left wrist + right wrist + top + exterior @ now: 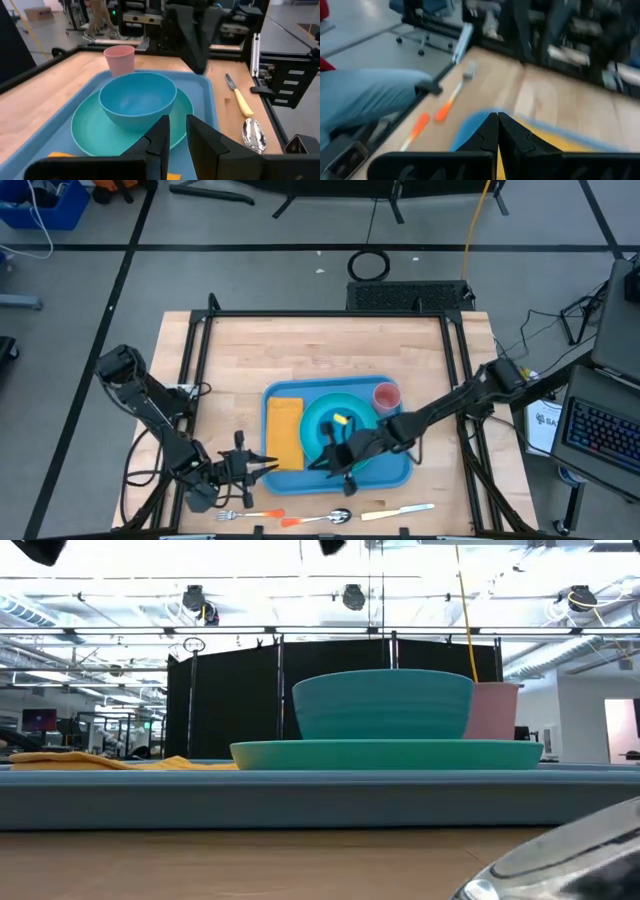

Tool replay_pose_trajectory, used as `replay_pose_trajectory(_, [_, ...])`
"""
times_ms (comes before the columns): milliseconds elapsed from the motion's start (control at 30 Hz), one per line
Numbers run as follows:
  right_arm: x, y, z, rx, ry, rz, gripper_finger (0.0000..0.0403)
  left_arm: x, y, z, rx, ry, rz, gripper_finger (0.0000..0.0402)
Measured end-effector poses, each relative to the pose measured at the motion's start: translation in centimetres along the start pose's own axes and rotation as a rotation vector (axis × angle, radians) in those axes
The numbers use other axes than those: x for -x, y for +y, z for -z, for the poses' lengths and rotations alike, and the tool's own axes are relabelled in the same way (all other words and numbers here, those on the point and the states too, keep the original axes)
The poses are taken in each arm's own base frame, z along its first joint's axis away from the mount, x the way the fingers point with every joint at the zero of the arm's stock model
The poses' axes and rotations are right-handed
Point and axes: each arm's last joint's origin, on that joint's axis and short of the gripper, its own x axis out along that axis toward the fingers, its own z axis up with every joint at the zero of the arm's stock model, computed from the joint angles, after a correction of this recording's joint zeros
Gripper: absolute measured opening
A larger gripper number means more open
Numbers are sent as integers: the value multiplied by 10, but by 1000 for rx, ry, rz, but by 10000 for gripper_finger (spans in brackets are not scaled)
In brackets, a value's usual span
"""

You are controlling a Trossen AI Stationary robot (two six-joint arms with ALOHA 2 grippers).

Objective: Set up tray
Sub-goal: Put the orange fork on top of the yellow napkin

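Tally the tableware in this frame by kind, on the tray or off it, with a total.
Tray: 1
Plate: 1
Bowl: 1
Cup: 1
Napkin: 1
Fork: 1
Spoon: 1
Knife: 1
Total: 8

Pale wood surface [320, 355], fine-grained, matt. Smooth blue plastic tray [400, 472], slight sheen. On it: teal plate [85, 137] and bowl [137, 100], matt plastic; pink cup [120, 59] at 2 o'clock, matt; soft yellow cloth [285, 432] at 9 o'clock. Polished metal spoon [253, 136], glossy, mirror-bright. Knife [239, 97] with cream plastic handle. Fork [451, 97] with orange plastic handle.
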Motion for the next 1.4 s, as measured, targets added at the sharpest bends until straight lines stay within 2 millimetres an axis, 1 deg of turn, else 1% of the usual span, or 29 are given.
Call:
replay_pose_trajectory(33, [-5,1,-2,5,-14,-1,0,2,-1,0,-2,-8,-2,67])
replay_pose_trajectory(133, [-17,1,-9,-18,15,-62,0,9,-4,0,-4,-25,-2,67])
replay_pose_trajectory(267, [-33,1,-7,-36,92,-76,0,20,-7,-1,-22,-41,16,67])
replay_pose_trajectory(400, [-38,1,-3,-22,117,-83,0,28,-11,-1,-11,-30,70,67])
replay_pose_trajectory(500, [-34,1,-5,-39,132,-82,0,30,-16,2,-7,50,226,67])
replay_pose_trajectory(600, [-32,1,-6,-55,149,-82,0,30,-19,3,77,158,381,67])
replay_pose_trajectory(667, [-30,1,-5,-54,170,-82,0,27,-19,3,152,226,447,67])
replay_pose_trajectory(767, [-29,1,-4,-55,180,-82,0,24,-17,7,185,325,492,67])
replay_pose_trajectory(900, [-28,1,2,-86,202,-79,0,19,-9,17,223,466,448,69])
replay_pose_trajectory(1033, [-28,1,6,-97,233,-78,0,18,-4,25,272,558,373,94])
replay_pose_trajectory(1267, [-27,1,7,-104,254,-77,0,23,-4,29,322,616,354,171])
replay_pose_trajectory(1400, [-27,1,8,-104,254,-77,0,26,-9,37,342,645,358,183])
